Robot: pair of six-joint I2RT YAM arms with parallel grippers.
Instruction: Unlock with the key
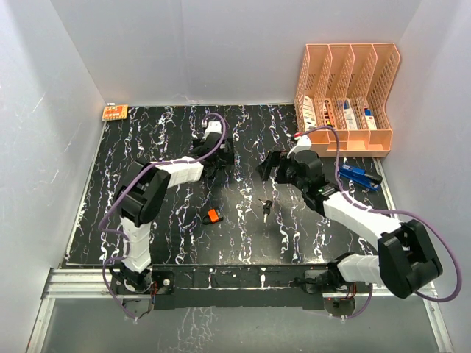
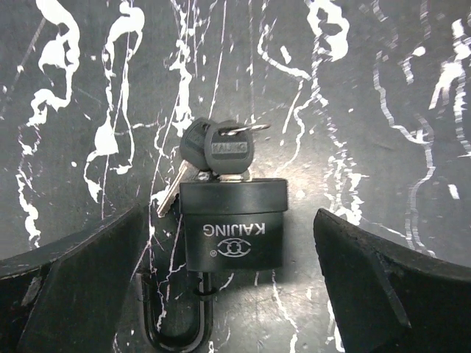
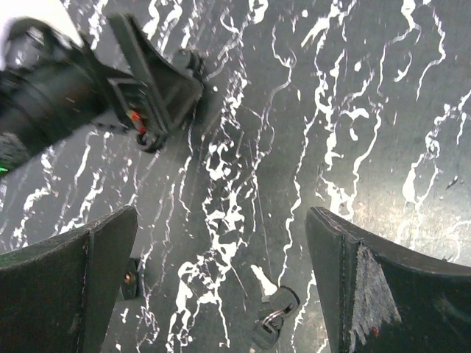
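The padlock (image 2: 234,224) lies flat on the black marbled tabletop (image 1: 125,147), squarely between the fingers (image 2: 73,287) of the left gripper (image 2: 229,243). That gripper is spread wide and holds nothing; both fingers stand clear of the padlock's sides. A black-headed key (image 2: 229,149) sits in the end of the padlock opposite the shackle (image 2: 176,323), with a second key on the same ring just beside it. One shackle leg runs into the body, and the other lies out past the body's side.

The right gripper (image 3: 221,220) is also fully apart and empty, hovering to the right of the padlock. A spare key bunch (image 1: 266,206) lies on the tabletop to the right of the padlock, nearer the arm bases. A peach file rack (image 1: 346,95) stands well beyond the padlock at the far right.
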